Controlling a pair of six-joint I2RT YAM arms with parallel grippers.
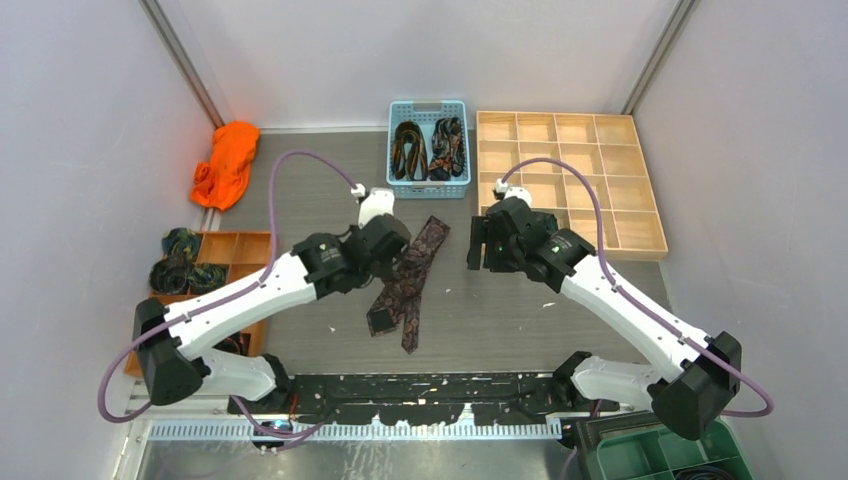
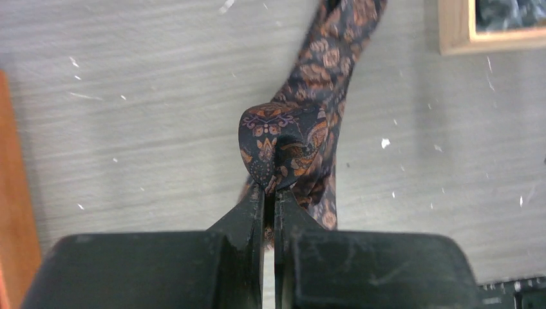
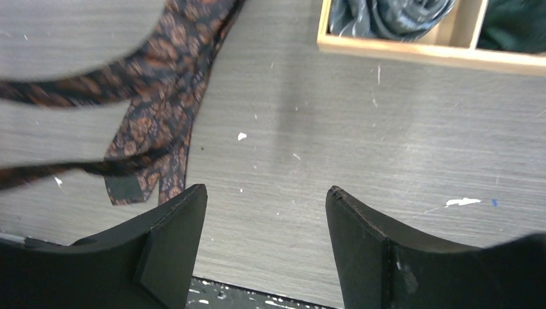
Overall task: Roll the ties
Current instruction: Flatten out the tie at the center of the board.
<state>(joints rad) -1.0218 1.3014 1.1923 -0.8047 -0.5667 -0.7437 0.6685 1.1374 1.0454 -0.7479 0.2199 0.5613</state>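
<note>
A brown-maroon paisley tie point(image 1: 405, 290) lies folded on the grey table in the middle. My left gripper point(image 1: 400, 252) is shut on a fold of this tie; in the left wrist view the closed fingertips point(image 2: 269, 191) pinch a rounded loop of the fabric point(image 2: 283, 138), and the rest trails away across the table. My right gripper point(image 1: 474, 246) is open and empty, to the right of the tie. In the right wrist view its gripper point(image 3: 266, 194) hovers over bare table, with the tie point(image 3: 161, 96) at upper left.
A blue basket point(image 1: 428, 190) at the back holds more ties point(image 1: 407, 150). A wooden divided tray point(image 1: 600, 170) is at back right. A wooden tray point(image 1: 250, 250) at left holds coiled ties point(image 1: 180, 265). An orange cloth point(image 1: 225, 165) lies back left.
</note>
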